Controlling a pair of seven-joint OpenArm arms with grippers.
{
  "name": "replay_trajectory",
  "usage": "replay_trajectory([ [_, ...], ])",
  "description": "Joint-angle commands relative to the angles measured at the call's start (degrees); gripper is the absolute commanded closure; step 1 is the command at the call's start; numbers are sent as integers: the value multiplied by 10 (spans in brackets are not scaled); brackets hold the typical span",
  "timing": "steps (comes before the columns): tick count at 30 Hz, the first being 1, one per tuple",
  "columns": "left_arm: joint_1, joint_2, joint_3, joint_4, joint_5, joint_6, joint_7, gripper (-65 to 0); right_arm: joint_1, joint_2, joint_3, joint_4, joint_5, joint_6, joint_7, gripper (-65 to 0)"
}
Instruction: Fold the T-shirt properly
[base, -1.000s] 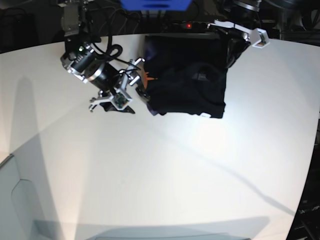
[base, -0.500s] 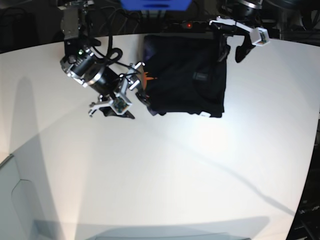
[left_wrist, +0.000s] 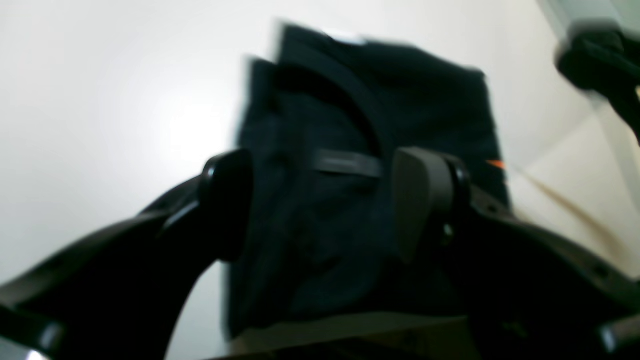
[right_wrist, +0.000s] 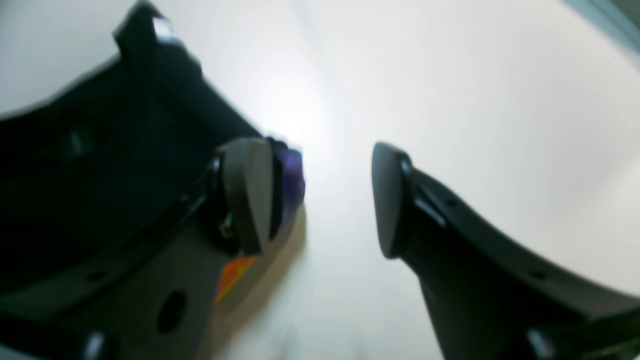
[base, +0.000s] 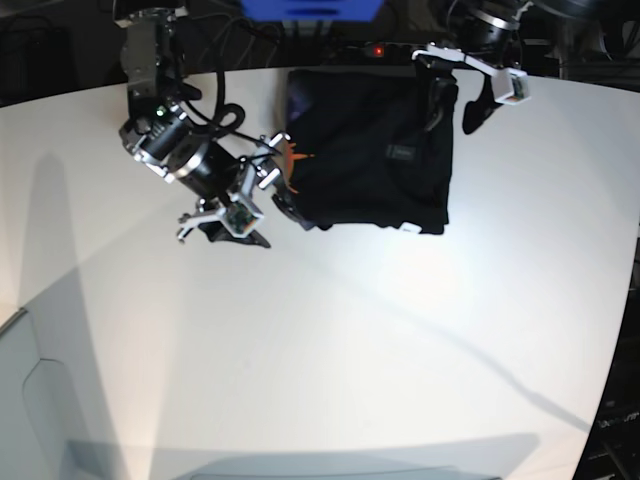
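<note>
The black T-shirt (base: 375, 160) lies folded into a flat rectangle at the far middle of the white table (base: 330, 340), with a small white tag (base: 410, 229) at its near edge and orange print (base: 291, 156) at its left edge. My left gripper (base: 456, 98) hovers open over the shirt's far right corner. In the left wrist view the left gripper (left_wrist: 322, 200) holds nothing, and the T-shirt (left_wrist: 395, 100) lies below it. My right gripper (base: 252, 213) stands open just left of the shirt. In the right wrist view the right gripper (right_wrist: 320, 200) is empty over bare table, beside the T-shirt (right_wrist: 90, 165).
A blue object (base: 310, 8) and dark cables sit behind the table's far edge. A pale grey bin (base: 30, 410) stands at the lower left. The table's curved edge (base: 625, 330) runs down the right side.
My left gripper opened, let go of the shirt's far right edge and drew slightly left. The raised cloth settled flat. The right arm shifted only a little.
</note>
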Motion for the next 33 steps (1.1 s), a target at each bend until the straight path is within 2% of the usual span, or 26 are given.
replay_trajectory([
  [1,5,-2,-4,7,-2,1,0,-421,5,-1,-1,3,9,6,13,-331],
  [5,-10,1,-5,7,-3,1,52,-421,6,1,-1,-6,9,6,13,-331],
  [15,-10,2,-1,-10,-8,2,59,-421,5,1,-1,-7,9,6,13,-330],
  [18,-10,13,0,-10,-3,2,59,-412,5,1,-1,-7,9,6,13,-330],
  [19,-10,16,-3,-10,-3,2,59,-389,5,1,-1,-7,9,6,13,-330],
  [21,-10,22,-3,-12,-3,1,60,-303,4,1,-2,-7,9,6,13,-330],
  [26,-17,23,0,-26,-8,2,60,-23,3,1,-2,-8,9,6,13,-330],
  [27,-16,23,0,-27,-8,2,60,0,3,1,-2,-8,9,6,13,-330],
  [31,1,25,-5,-12,-9,2,49,0,1,2,-2,-8,9,6,13,-330],
  [33,12,43,-6,3,-9,1,25,0,1,3,-2,-8,9,6,13,-330],
])
